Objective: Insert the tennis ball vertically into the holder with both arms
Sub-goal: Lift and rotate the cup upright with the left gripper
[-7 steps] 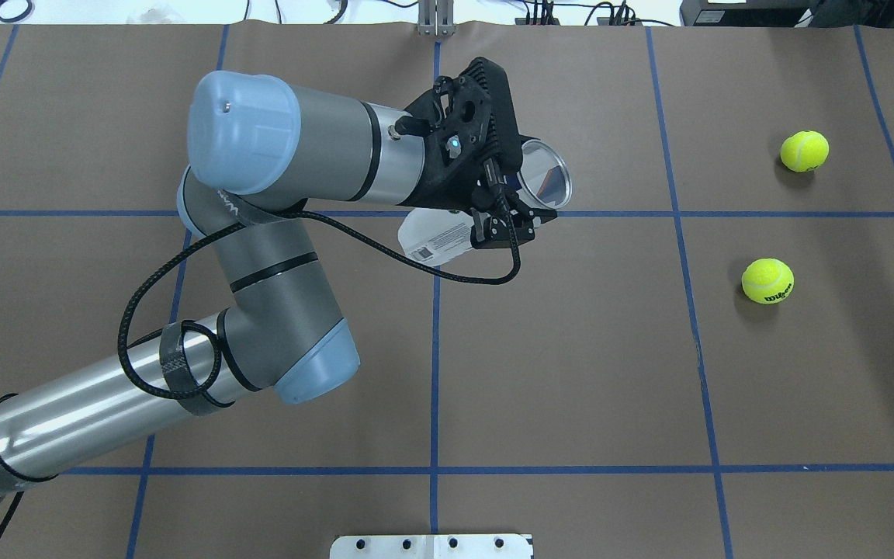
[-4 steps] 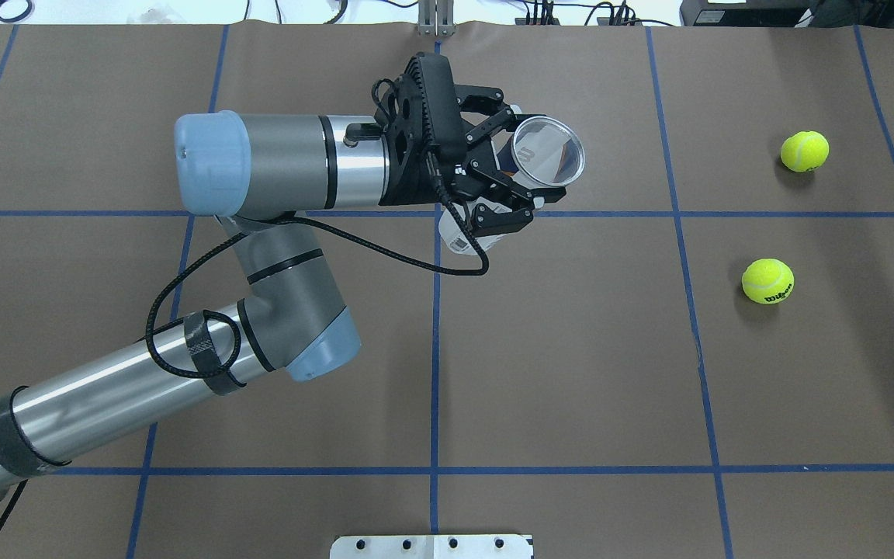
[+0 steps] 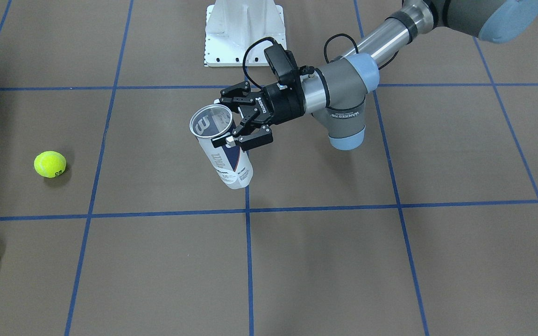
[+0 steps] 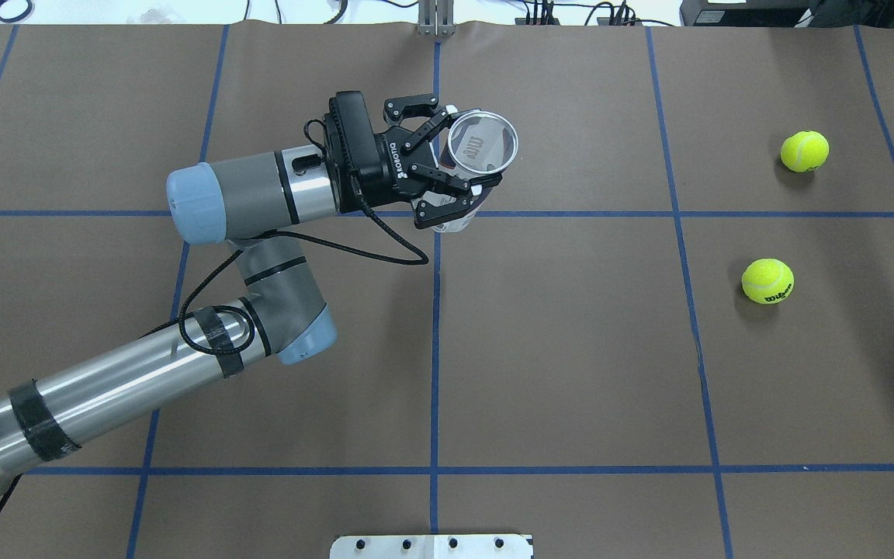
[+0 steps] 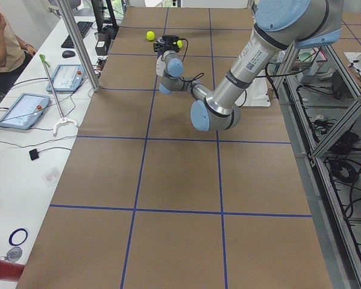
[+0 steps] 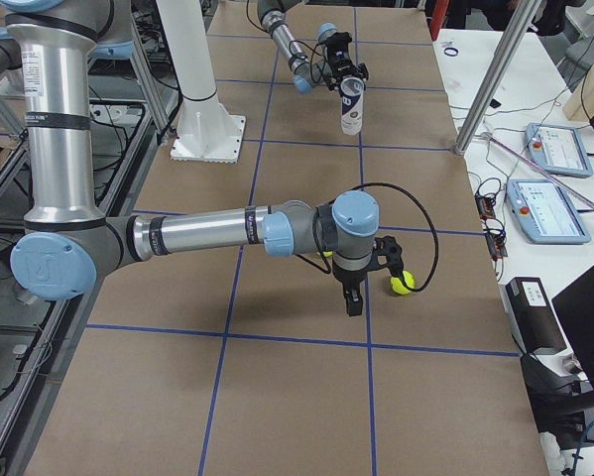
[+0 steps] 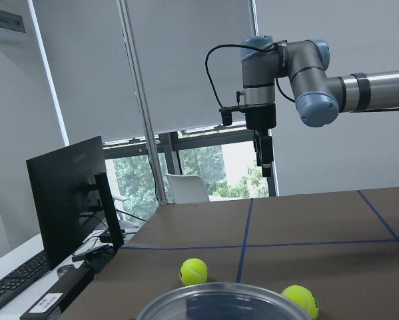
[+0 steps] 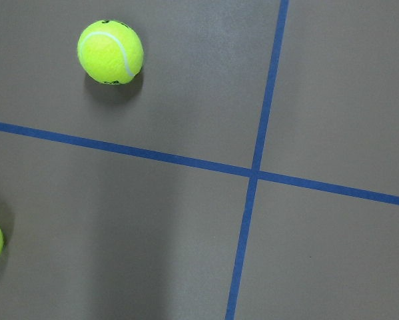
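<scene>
My left gripper [image 3: 232, 122] [image 4: 453, 164] is shut on the holder [image 3: 228, 156], a clear tube with a navy-and-white label, just under its metal rim [image 4: 483, 141]. The tube hangs nearly upright above the table, open end up; its rim [image 7: 219, 293] fills the bottom of the left wrist view. Two yellow tennis balls [image 4: 804, 151] [image 4: 767, 280] lie on the right side of the table. My right gripper [image 6: 373, 288] [image 7: 266, 159] points down over that area beside one ball [image 6: 403, 283]; it is open. The right wrist view shows a ball [image 8: 110, 51] on the mat and no fingers.
The white pedestal base [image 3: 243, 32] stands at the robot's side of the table. Blue tape lines [image 4: 435, 341] divide the brown mat. A person [image 5: 2, 36] sits by a side desk with tablets [image 5: 20, 111] and a monitor.
My left wrist has turned, bringing the holder from tilted to nearly upright, and the gripper with the tube has shifted left in the overhead view. The balls have not moved.
</scene>
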`<action>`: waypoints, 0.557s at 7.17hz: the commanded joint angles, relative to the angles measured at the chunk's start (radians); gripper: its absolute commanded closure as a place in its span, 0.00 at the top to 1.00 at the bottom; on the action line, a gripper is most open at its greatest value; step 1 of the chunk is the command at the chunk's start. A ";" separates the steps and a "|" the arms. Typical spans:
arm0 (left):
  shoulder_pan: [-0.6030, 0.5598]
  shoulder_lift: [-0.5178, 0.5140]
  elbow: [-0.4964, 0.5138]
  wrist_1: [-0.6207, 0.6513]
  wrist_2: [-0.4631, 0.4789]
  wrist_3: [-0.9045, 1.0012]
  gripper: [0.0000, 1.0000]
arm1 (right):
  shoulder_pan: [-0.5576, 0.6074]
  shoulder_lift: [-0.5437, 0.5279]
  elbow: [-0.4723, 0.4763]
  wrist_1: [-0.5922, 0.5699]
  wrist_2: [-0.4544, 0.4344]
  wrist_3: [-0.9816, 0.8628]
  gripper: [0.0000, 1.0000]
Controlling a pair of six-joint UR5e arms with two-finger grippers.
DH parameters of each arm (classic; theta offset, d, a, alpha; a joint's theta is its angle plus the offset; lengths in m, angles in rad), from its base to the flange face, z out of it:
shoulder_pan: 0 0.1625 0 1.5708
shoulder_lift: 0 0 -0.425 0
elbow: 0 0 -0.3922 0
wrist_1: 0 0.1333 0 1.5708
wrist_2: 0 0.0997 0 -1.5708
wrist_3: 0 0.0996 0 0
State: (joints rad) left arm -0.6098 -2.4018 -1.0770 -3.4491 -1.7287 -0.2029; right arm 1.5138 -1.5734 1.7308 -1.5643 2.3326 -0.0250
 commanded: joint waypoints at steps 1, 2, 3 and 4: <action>0.008 0.001 0.139 -0.099 0.015 -0.003 0.78 | 0.000 0.007 0.007 0.001 0.008 -0.001 1.00; 0.013 -0.002 0.141 -0.111 0.014 -0.048 0.78 | 0.000 0.007 0.006 0.001 0.008 0.000 1.00; 0.024 -0.006 0.140 -0.149 0.015 -0.115 0.77 | 0.000 0.009 0.006 0.001 0.008 0.002 1.00; 0.028 -0.005 0.144 -0.204 0.040 -0.137 0.76 | 0.000 0.009 0.006 0.001 0.008 0.007 1.00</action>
State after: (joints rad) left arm -0.5894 -2.4061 -0.9389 -3.5955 -1.7082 -0.2964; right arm 1.5140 -1.5655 1.7365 -1.5631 2.3408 -0.0228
